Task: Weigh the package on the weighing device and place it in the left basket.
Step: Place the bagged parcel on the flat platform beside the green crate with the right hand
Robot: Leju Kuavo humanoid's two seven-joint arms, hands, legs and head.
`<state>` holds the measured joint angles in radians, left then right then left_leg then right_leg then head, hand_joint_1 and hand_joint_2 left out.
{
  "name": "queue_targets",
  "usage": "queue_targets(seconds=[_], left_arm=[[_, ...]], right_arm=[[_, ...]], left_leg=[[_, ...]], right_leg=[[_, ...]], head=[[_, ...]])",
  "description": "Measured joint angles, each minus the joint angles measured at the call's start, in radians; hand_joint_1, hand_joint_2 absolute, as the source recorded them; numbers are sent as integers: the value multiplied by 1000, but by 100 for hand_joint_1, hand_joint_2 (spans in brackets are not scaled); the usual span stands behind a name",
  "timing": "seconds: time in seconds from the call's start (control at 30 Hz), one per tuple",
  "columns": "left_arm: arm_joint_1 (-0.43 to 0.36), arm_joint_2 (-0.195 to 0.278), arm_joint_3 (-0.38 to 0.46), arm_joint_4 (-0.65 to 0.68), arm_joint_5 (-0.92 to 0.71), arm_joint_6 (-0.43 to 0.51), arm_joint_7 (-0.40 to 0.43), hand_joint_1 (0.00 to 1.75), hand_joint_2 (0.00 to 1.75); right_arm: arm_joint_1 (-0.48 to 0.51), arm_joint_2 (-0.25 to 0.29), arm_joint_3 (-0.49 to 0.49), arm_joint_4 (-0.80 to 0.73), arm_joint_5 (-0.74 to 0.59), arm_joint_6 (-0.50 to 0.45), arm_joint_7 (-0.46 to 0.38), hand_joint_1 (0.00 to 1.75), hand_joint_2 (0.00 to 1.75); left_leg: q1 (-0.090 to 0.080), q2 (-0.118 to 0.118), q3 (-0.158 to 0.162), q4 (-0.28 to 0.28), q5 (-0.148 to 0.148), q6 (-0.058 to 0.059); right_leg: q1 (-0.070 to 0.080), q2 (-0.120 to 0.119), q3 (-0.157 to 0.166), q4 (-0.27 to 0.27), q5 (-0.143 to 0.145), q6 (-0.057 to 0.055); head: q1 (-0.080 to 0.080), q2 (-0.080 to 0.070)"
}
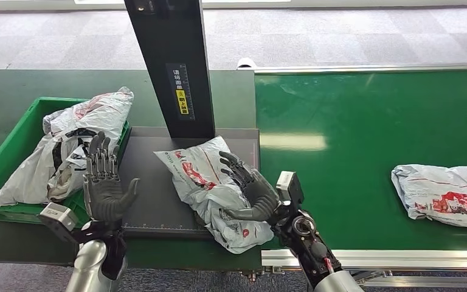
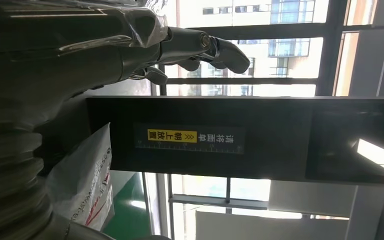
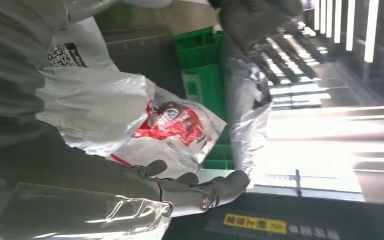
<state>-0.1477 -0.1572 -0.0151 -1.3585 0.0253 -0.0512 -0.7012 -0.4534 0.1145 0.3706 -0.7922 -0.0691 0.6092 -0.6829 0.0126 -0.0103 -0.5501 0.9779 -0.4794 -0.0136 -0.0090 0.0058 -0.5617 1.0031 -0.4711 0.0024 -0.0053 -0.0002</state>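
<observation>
R hand moves above the package, fingers spread over it, no clear grip. Package sits on the dark scale plate, near the black post. L hand open, fingers apart, upright betw. scale and green basket, which holds other bags. One more bag on the belt, well apart.

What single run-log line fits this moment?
package: on scale plate | right hand: moving above it | left hand: open | basket: holds bags
</observation>
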Motion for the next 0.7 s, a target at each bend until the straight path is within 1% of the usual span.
queue_targets(seconds=[0.1, 0.13, 0.27, 0.43, 0.5, 0.57, 0.7], left_arm=[[8, 4, 0, 0, 3, 0, 0, 0, 175], [9, 5, 1, 0, 3, 0, 0, 0, 175], [11, 8, 1, 0, 3, -1, 0, 0, 175], [16, 12, 1, -1, 1, -2, 0, 0, 175], [22, 15, 1, -1, -3, -2, 0, 0, 175], [28, 18, 1, -3, -7, -3, 0, 0, 175], [48, 22, 2, -18, -22, -14, 0, 0, 175]], right_arm=[[18, -9, -29, -31, -123, 112, 31, 0, 175], [23, -12, -37, -38, -148, 136, 37, 0, 175], [35, -17, -57, -55, -192, 169, 53, 0, 175], [45, -21, -86, -85, -362, 229, 108, 0, 175], [50, -26, -100, -108, -399, 222, 123, 0, 175], [57, -35, -114, -128, -395, 186, 126, 0, 175], [78, -65, -147, -168, -302, 45, 87, 0, 175]], left_leg=[[0, 0, 0, 0, 0, 0], [0, 0, 0, 0, 0, 0], [0, 0, 0, 0, 0, 0], [0, 0, 0, 0, 0, 0], [0, 0, 0, 0, 0, 0], [0, 0, 0, 0, 0, 0], [0, 0, 0, 0, 0, 0]], right_leg=[[0, 0, 0, 0, 0, 0], [0, 0, 0, 0, 0, 0], [0, 0, 0, 0, 0, 0], [0, 0, 0, 0, 0, 0], [0, 0, 0, 0, 0, 0], [0, 0, 0, 0, 0, 0], [0, 0, 0, 0, 0, 0]], head=[[0, 0], [0, 0], [0, 0], [0, 0], [0, 0], [0, 0], [0, 0]])
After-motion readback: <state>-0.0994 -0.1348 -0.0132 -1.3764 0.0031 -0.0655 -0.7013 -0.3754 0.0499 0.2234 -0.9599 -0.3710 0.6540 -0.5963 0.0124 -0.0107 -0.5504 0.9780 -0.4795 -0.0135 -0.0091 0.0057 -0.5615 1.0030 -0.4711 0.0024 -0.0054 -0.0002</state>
